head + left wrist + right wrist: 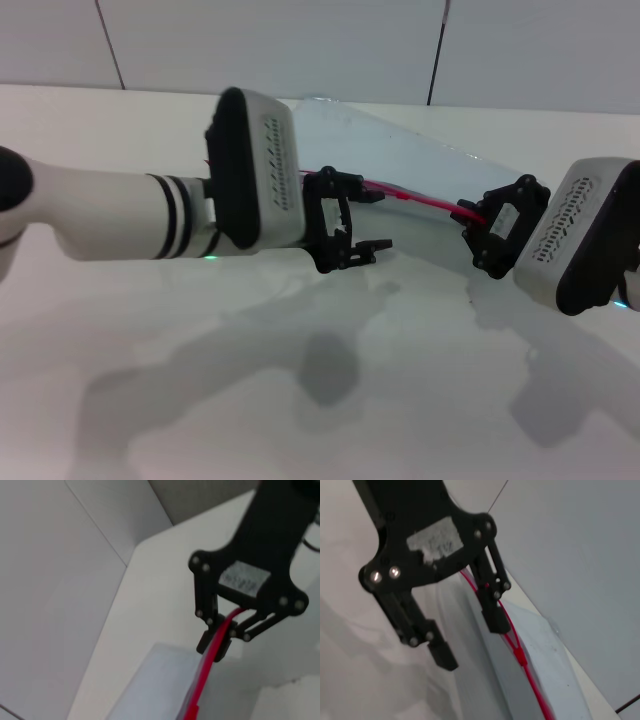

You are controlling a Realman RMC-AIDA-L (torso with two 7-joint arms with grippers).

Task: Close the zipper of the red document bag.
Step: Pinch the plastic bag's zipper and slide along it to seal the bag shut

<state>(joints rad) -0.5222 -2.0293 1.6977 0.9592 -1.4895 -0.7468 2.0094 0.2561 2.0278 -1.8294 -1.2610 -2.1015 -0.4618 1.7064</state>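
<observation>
The red document bag point(400, 150) is a pale translucent pouch stretched between my two grippers above the white table. Its zipper point(420, 200) is a thin red strip along the near edge. My right gripper point(465, 213) is shut on the right end of the zipper, and the left wrist view shows that right gripper point(215, 645) pinching the zipper point(200, 690). My left gripper point(380, 220) is open at the strip's left part. In the right wrist view the left gripper point(472, 642) has one finger point(496, 620) against the zipper point(535, 685), beside a small red tab point(520, 655).
The white table point(150, 120) runs back to a grey tiled wall point(300, 40). Both arms cast shadows on the near tabletop point(320, 370). The bag's body point(150, 690) hangs toward the wall side.
</observation>
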